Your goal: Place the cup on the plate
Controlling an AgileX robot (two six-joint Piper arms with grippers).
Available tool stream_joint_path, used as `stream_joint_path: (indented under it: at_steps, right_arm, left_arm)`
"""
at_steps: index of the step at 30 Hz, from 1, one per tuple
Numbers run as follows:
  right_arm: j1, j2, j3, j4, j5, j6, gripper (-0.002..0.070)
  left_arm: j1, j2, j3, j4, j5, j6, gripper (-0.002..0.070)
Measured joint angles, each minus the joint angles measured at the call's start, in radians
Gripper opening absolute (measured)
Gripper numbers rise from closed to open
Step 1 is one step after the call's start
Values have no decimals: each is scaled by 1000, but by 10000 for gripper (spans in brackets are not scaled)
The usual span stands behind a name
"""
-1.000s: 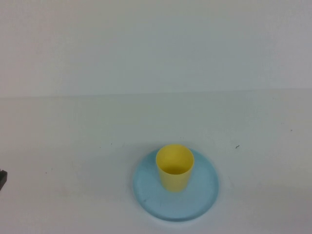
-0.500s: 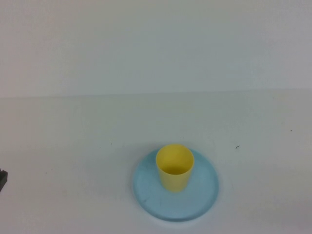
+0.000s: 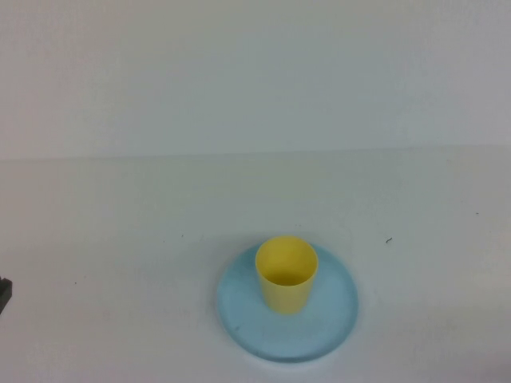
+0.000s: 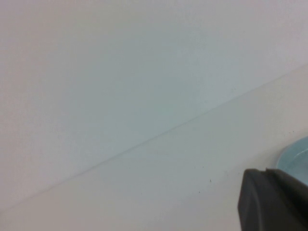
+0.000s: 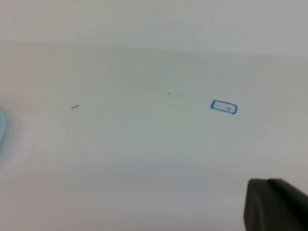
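Observation:
The yellow cup [image 3: 286,273] stands upright on the light-blue plate [image 3: 327,331], slightly behind the plate's middle, near the table's front edge. Neither gripper touches them. In the high view only a dark sliver of my left gripper [image 3: 3,294] shows, at the left border and far to the left of the plate. The left wrist view shows the left gripper [image 4: 266,170] shut and empty, with a bit of the plate's rim [image 4: 297,158] beside it. My right gripper [image 5: 267,181] is out of the high view. Its wrist view shows it shut over bare table, and the plate's edge [image 5: 1,126] is just visible.
The white table [image 3: 120,223] meets a white wall behind. A small blue rectangle mark [image 5: 224,107] is drawn on the table on the right arm's side. A dark speck [image 3: 389,239] lies to the right of the plate.
The left gripper's dark tip at the left border has not moved. The cup and the plate have not moved.

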Motion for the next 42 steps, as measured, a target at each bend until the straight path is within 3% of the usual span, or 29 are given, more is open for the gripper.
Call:
stream_joint_path:
  at_steps: [7,35,42]
  right_arm:
    - [-16,0,123,0,-55,0,1]
    - [-16,0,130,0,-92,0,1]
    - [-16,0,132,0,-92,0,1]
  left_arm:
    - [0,0,0,0,-12,0,1]
    - [0,0,0,2,-23,-19,1]
    - [4,0,5,82,-25,-5,1]
